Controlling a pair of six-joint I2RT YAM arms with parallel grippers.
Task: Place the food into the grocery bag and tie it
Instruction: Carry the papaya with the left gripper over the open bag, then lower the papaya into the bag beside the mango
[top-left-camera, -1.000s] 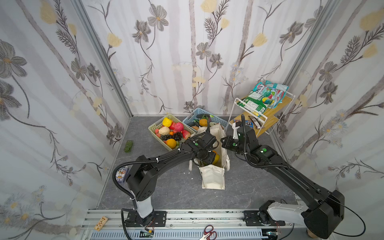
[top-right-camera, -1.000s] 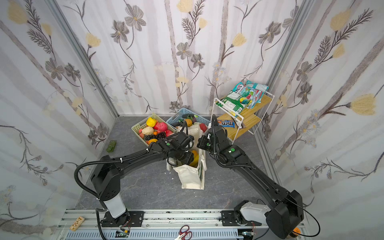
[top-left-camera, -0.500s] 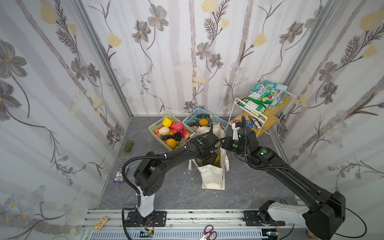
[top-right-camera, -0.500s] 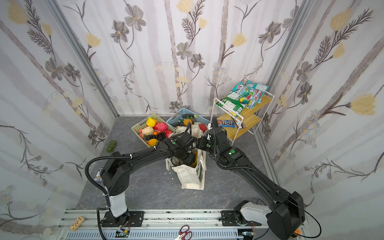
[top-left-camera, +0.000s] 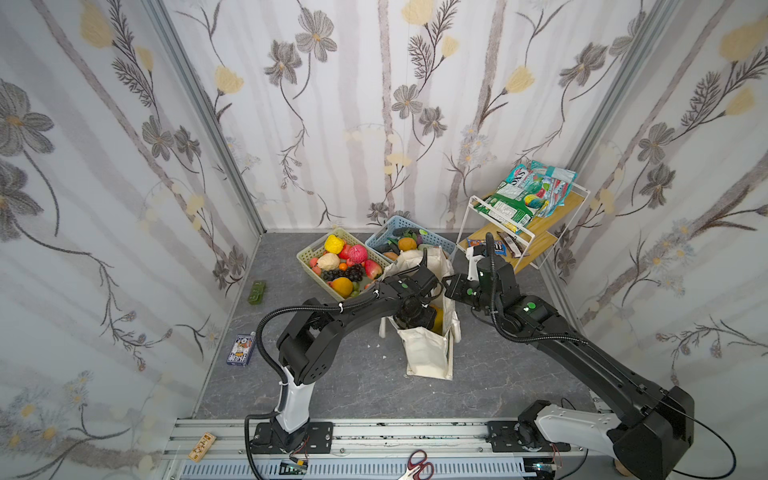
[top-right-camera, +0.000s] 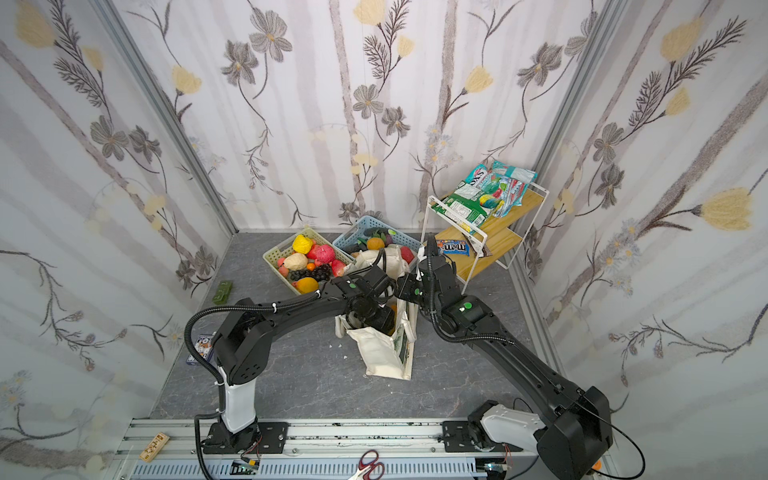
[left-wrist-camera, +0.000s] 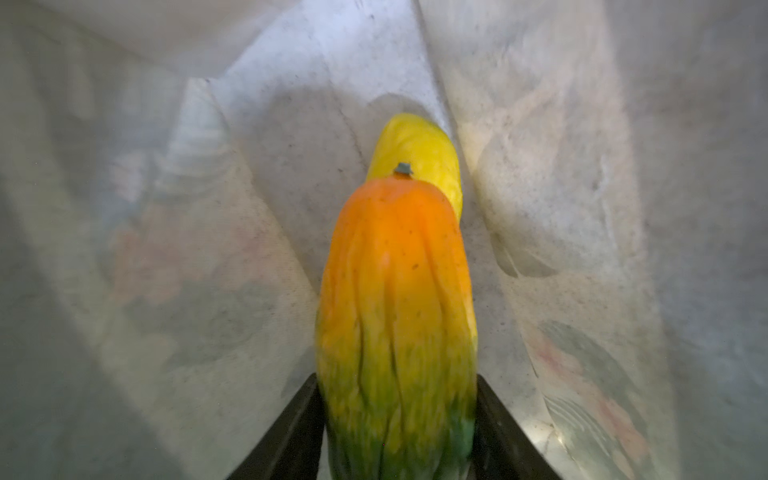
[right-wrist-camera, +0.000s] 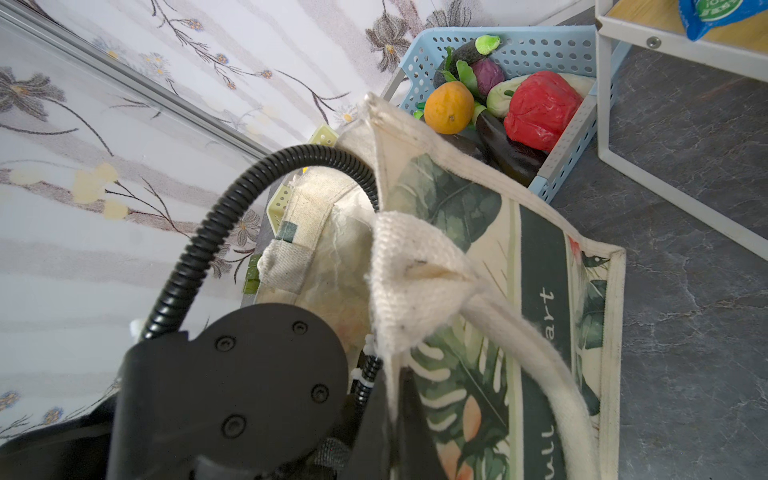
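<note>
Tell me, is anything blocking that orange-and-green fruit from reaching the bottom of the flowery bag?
Nothing closes the way. The orange-and-green fruit, held by the left gripper between its jaws, is already inside the grocery bag. Only a yellow fruit lies just beyond its tip on the bag's floor, so it will likely rest against that.

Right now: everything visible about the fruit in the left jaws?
The fruit is elongated, ridged, plastic-looking: orange at the far end, fading through yellow to green at the grip, with a grey-green stem nub at the tip. The jaws of the left gripper press its green end from both sides. It hangs inside the grocery bag; a yellow fruit lies beyond its tip, contact unclear.
</note>
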